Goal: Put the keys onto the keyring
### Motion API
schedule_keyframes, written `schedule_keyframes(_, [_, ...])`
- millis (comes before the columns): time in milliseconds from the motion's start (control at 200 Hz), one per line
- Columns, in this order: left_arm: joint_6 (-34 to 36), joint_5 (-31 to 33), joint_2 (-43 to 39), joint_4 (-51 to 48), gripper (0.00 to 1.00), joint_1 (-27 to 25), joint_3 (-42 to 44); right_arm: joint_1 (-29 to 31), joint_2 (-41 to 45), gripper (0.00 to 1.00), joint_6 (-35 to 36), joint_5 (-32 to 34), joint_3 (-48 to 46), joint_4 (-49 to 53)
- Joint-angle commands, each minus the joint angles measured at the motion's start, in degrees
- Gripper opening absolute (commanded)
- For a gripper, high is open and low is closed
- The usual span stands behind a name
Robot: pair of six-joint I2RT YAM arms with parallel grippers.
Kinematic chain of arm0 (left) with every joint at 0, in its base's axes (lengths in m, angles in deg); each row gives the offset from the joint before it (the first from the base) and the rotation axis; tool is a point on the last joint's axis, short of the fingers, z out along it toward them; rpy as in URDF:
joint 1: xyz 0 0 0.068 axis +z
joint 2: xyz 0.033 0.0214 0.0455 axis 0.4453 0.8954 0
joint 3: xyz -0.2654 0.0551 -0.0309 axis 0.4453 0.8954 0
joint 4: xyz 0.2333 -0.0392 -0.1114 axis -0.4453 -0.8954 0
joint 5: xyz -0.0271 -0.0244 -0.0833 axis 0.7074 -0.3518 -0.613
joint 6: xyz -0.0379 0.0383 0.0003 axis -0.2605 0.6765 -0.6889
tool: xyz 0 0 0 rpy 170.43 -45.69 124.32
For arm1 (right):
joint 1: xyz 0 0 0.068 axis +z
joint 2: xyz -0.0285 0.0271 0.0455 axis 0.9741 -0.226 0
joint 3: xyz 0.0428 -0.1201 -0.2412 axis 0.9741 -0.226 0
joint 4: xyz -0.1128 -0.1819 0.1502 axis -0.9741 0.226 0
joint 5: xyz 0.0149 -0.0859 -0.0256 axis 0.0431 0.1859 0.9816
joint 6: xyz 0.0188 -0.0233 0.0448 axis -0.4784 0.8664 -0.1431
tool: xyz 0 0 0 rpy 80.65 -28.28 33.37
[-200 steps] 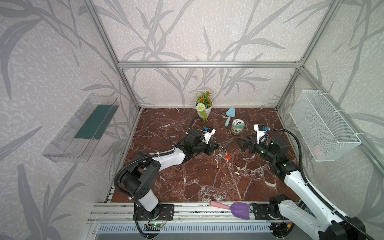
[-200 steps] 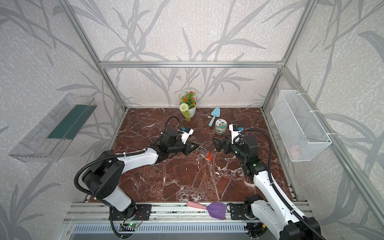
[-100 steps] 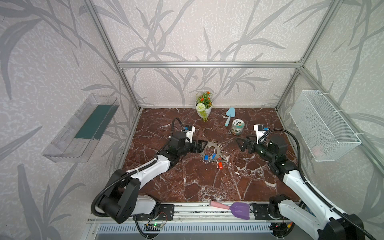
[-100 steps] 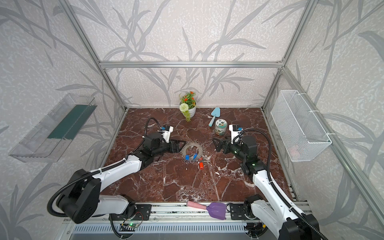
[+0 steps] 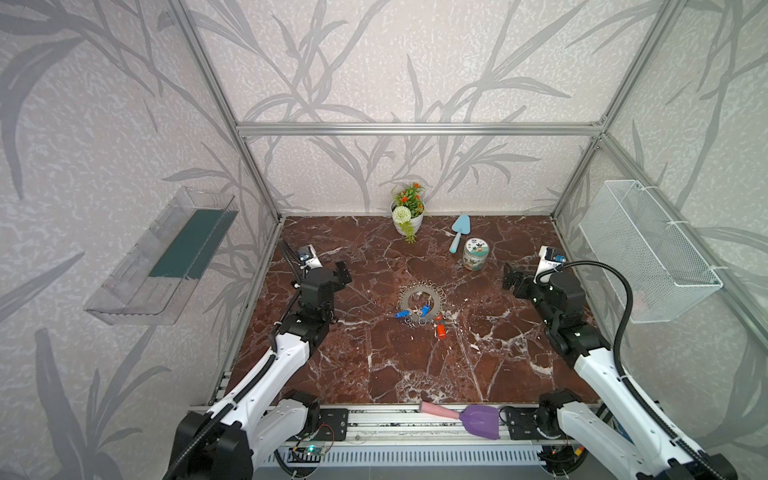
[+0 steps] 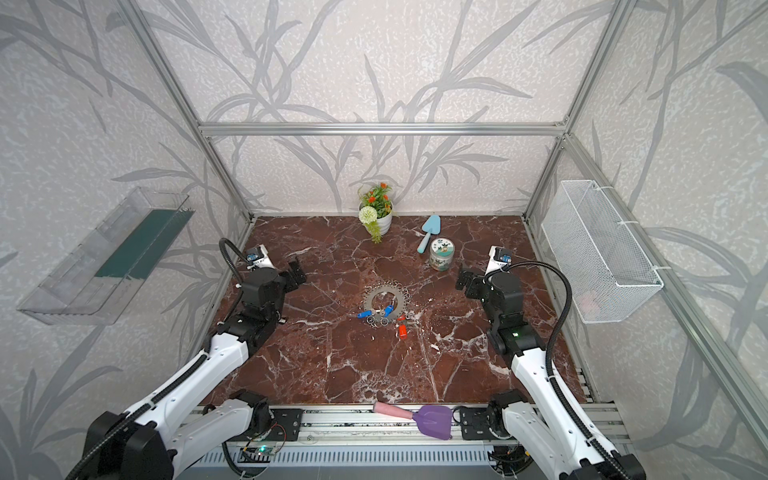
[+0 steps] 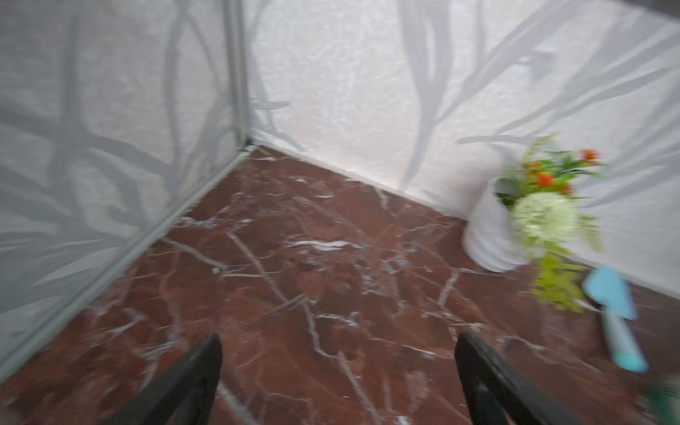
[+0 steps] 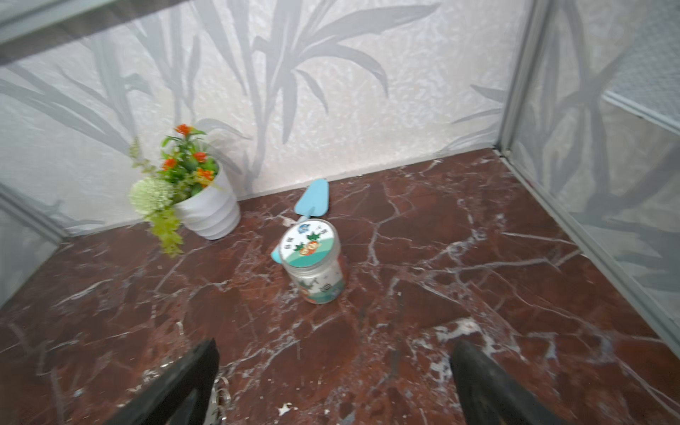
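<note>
Item 1, keyring [image 5: 422, 300] [image 6: 385, 300]: a flat grey metal disc with a wide round central hole, fringed along its edge with small silver wire rings. It lies flat near the middle of the red-brown marble table [image 5: 374, 374], well apart from both arms.

Item 2, keys [image 5: 424, 310] [image 6: 388, 310]: 3 in number, tiny, with coloured plastic heads. The 2 blue keys [image 5: 401, 314] [image 6: 365, 314] lie at the near edge of the keyring among the wire rings. The orange-red key [image 5: 440, 331] [image 6: 402, 329] lies just off that edge, toward the near right. Whether any key is threaded onto a ring cannot be told at this size.

Item 3, left gripper [image 5: 343, 274] [image 6: 296, 272] [image 7: 338, 342]: it hangs at the left edge of the table. Its jaws stand wide apart with only bare marble between them; it has hold of nothing.

Item 4, right gripper [image 5: 510, 280] [image 6: 463, 278] [image 8: 335, 349]: it is at the right side of the table, jaws spread wide, grasping nothing. It faces a printed jar [image 8: 312, 265].

Item 5, surroundings: a white flower pot [image 5: 407, 222] and a light-blue trowel [image 5: 458, 232] sit toward the back wall.
</note>
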Motion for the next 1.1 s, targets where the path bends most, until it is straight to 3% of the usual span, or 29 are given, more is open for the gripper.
schedule_keyframes(0, [1.19, 11.03, 3.26, -0.44, 0.99, 4.19, 0.56, -0.11, -0.50, 0.99, 0.80, 11.76, -6.49, -8.33])
schedule_keyframes(255, [8.15, 5.42, 12.05, 18.59, 0.99, 8.98, 7.25, -0.24, -9.10, 0.99, 4.32, 21.03, -16.01, -29.42])
schedule_keyframes(355, [12.40, 1.89, 17.01, 17.48, 0.99, 9.42, 4.90, -0.20, -16.72, 0.99, 7.51, 23.75, -16.69, -38.49])
schedule_keyframes(445, [15.18, -0.55, 20.11, 23.94, 0.99, 9.46, 6.74, -0.19, -22.76, 0.99, 12.65, 24.36, -16.50, -44.53])
schedule_keyframes(580, [17.56, -1.81, 26.69, 46.27, 0.99, 10.30, 13.40, -0.55, -34.25, 0.99, 15.19, 25.00, -18.75, -61.46])
schedule_keyframes(645, [18.37, -6.16, 27.64, 43.83, 0.99, 10.23, 13.15, -0.47, -39.27, 0.99, 17.42, 23.42, -20.15, -71.05])
schedule_keyframes(740, [19.28, -5.42, 31.41, 51.40, 0.99, 10.60, 13.70, -0.37, -36.81, 0.99, 17.58, 19.15, -18.31, -63.67])
schedule_keyframes(825, [17.91, -5.64, 29.69, 47.08, 0.99, 10.64, 13.15, -0.45, -37.91, 0.99, 19.54, 15.51, -15.02, -59.20])
schedule_keyframes(920, [18.50, -5.77, 30.84, 48.00, 0.99, 10.72, 12.43, -0.45, -39.92, 0.99, 21.78, 6.26, -10.21, -49.98])
schedule_keyframes(1000, [17.97, -6.16, 30.53, 46.49, 0.99, 11.03, 12.16, -1.66, -44.13, 0.99, 22.04, 4.13, -11.93, -59.01])
schedule_keyframes(1095, [17.92, -6.36, 30.61, 46.65, 0.99, 11.17, 12.16, -2.72, -42.76, 0.99, 20.21, 3.60, -9.90, -52.93])
